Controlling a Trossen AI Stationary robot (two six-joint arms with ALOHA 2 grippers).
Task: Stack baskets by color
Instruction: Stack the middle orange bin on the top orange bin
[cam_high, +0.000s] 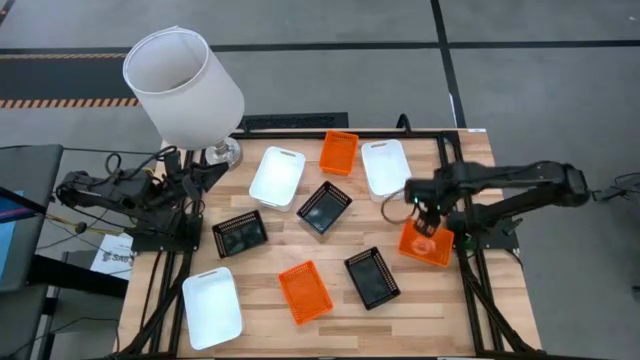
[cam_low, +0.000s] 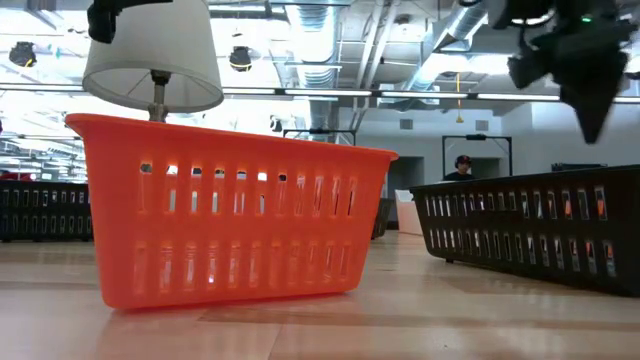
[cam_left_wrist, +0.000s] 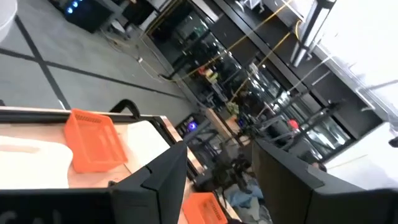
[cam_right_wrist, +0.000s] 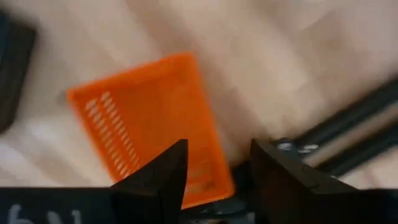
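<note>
Several small baskets lie open side up on the wooden table (cam_high: 270, 335): three white, e.g. (cam_high: 276, 177), three black, e.g. (cam_high: 324, 207), and three orange, e.g. (cam_high: 305, 292). My right gripper (cam_high: 425, 218) hangs open, pointing down, above the orange basket (cam_high: 430, 247) at the table's right edge. In the right wrist view that basket (cam_right_wrist: 149, 124) lies below the spread fingers (cam_right_wrist: 165, 177), with nothing between them. My left gripper (cam_left_wrist: 214, 180) stands open and level by the lamp at the table's far left, holding nothing.
A lamp with a large white shade (cam_high: 183, 85) stands at the far left corner. In the low view an orange basket (cam_low: 230, 220) and a black one (cam_low: 530, 230) fill the foreground. Black frame rails (cam_high: 480, 290) run along the table's sides.
</note>
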